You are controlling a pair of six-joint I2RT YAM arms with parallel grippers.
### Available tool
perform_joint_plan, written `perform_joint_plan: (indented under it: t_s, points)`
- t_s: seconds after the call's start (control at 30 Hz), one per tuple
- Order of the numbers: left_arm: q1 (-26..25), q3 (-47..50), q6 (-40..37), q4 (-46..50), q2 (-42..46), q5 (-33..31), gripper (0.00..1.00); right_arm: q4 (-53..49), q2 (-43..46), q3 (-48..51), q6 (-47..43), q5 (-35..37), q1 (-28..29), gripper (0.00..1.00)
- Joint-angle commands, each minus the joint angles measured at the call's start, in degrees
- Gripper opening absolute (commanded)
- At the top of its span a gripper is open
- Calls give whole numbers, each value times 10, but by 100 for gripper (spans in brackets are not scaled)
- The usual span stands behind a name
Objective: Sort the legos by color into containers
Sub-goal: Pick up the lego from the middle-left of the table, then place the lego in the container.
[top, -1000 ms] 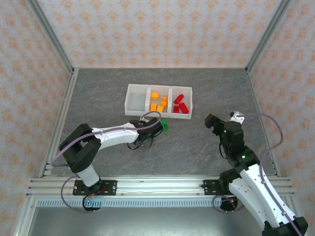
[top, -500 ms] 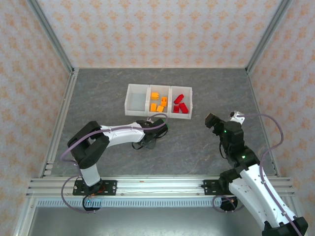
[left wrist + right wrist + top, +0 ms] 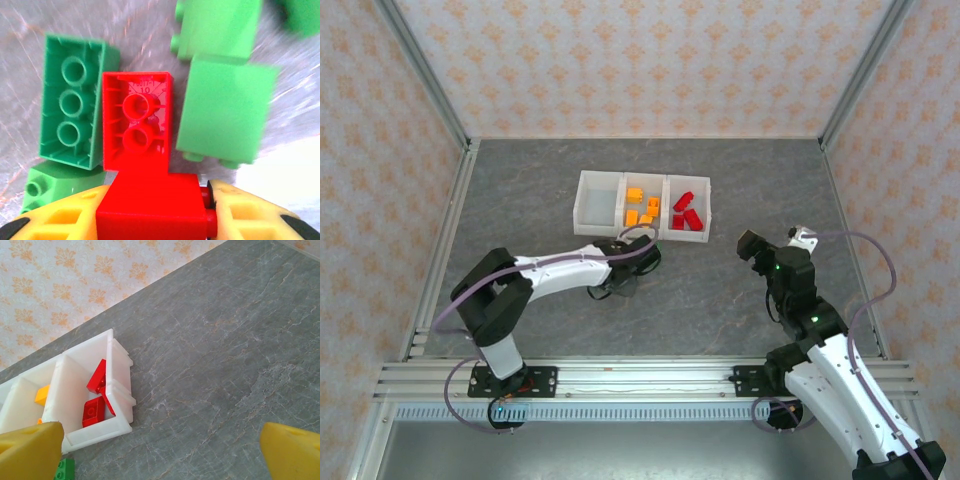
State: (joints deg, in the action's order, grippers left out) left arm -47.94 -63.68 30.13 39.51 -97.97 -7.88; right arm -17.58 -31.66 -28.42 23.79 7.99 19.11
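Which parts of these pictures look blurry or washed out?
Left wrist view: the green bricks at top right are blurred and streaked, the red brick is crisp, white glare washes the table lower right. Top external view: evenly lit, sharp.

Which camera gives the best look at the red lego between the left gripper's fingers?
The left wrist view: the red lego sits large between the yellow fingers of the left gripper, green legos around it. In the top external view the gripper covers that spot; the right wrist view catches one green lego.

Glossy plastic legos (image 3: 137, 125); translucent white plastic containers (image 3: 100, 434); matt stone-look table (image 3: 225, 365).
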Motion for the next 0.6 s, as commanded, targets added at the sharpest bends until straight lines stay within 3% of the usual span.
perform_joint_plan:
  t_s: [0.0,0.27,0.4,0.57]
  points:
    - [9,-67,6,6,46,-8,36,-10,0,-4,6,22,1,100]
    - [70,-242,-14,-75,11,-51,37,-17,5,-8,11,33,1,100]
    - [78,-351,-41,-115,-77,-39,37,-33,9,-18,13,38,1,100]
    - [78,-485,-51,-117,-211,20,36,-42,27,-24,15,48,1,100]
